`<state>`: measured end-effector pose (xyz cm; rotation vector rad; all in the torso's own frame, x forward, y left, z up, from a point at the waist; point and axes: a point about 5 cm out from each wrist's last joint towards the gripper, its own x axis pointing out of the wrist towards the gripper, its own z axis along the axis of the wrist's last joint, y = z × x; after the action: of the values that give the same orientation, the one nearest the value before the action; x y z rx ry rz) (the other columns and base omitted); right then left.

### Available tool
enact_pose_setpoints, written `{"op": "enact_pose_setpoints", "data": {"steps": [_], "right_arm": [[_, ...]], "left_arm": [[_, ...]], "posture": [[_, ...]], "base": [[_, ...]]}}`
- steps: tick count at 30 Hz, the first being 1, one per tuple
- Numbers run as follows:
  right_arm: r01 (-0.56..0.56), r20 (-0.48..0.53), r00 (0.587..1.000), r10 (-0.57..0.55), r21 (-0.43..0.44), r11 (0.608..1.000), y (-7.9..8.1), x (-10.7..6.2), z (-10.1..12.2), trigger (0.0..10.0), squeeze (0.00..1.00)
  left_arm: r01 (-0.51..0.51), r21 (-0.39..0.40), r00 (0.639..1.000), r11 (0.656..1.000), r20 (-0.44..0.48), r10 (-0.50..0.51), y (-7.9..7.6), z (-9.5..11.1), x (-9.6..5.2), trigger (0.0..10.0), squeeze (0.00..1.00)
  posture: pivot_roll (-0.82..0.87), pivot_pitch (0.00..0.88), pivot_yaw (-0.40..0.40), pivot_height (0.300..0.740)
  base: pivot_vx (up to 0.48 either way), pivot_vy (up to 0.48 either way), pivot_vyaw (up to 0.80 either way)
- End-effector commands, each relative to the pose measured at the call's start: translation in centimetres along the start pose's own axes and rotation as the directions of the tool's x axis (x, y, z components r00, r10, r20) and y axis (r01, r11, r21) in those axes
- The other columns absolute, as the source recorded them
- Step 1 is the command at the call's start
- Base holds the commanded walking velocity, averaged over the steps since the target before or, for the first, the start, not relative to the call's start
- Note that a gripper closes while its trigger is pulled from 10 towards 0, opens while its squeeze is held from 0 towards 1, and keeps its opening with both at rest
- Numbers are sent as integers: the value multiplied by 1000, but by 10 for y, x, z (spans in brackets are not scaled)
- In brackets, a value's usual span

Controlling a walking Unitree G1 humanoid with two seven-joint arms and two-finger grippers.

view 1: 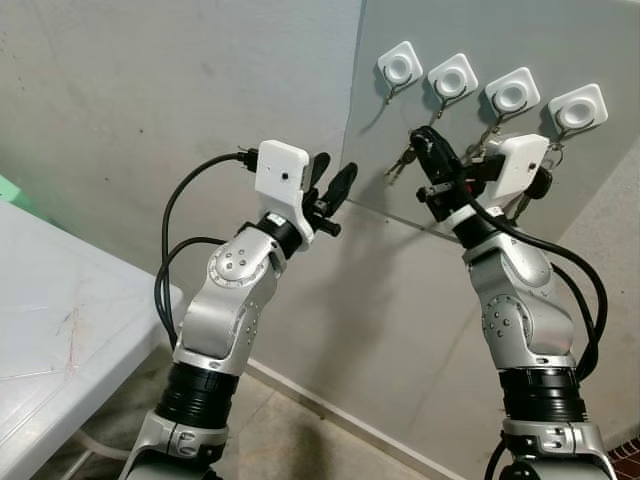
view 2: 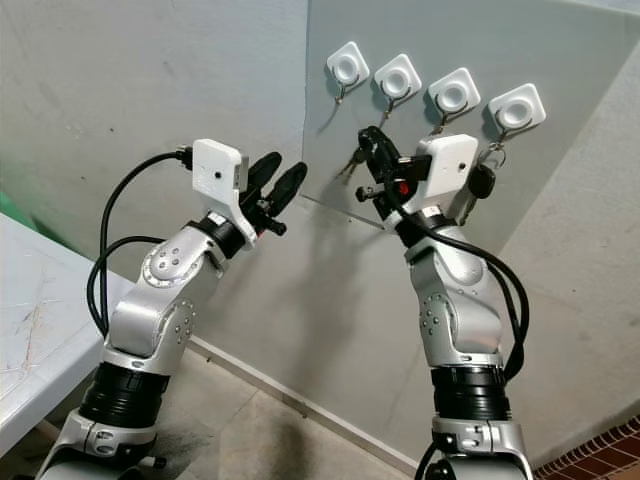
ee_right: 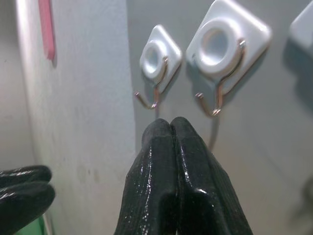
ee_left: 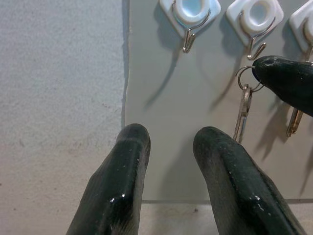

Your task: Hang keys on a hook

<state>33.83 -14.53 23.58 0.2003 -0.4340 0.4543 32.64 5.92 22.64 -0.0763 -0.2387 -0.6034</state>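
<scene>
Four white square hooks hang in a row on a grey panel (view 1: 480, 250): the first hook (view 1: 400, 67), the second hook (view 1: 452, 80), and two more to their right. My right gripper (view 1: 423, 136) is raised just below the first two hooks and is shut on the ring of a silver key (ee_left: 243, 115), which dangles under its fingertips (ee_left: 281, 78). In the right wrist view its fingers (ee_right: 171, 129) press together right under the two wire hooks. My left gripper (view 1: 332, 176) is open and holds nothing, left of the panel's edge.
Other keys (view 1: 487, 135) hang from the third hook (view 1: 512, 95), and a black fob (view 1: 541, 184) hangs under the fourth hook (view 1: 578, 110). A white table (view 1: 50, 330) stands at lower left. The wall runs behind it, with tiled floor (view 2: 260, 440) below.
</scene>
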Motion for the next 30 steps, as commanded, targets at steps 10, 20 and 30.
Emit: {"op": "enact_pose_setpoints", "data": {"steps": [10,20,30], "right_arm": [[1,76,997,-3,24,1000,-1,11,14,10000,0],[35,103,993,-49,140,990,-7,14,19,10000,0],[37,127,989,-73,260,965,-11,12,21,10000,0]], "left_arm": [[53,7,999,999,11,-53,-11,4,1,10000,0],[61,4,998,998,6,-61,-13,3,0,10000,0],[59,0,998,998,7,-59,-13,4,0,10000,0]], "posture": [[93,0,-41,740],[96,0,-42,740],[97,0,-42,740]], "base": [[0,0,0],[0,0,0],[0,0,0]]}}
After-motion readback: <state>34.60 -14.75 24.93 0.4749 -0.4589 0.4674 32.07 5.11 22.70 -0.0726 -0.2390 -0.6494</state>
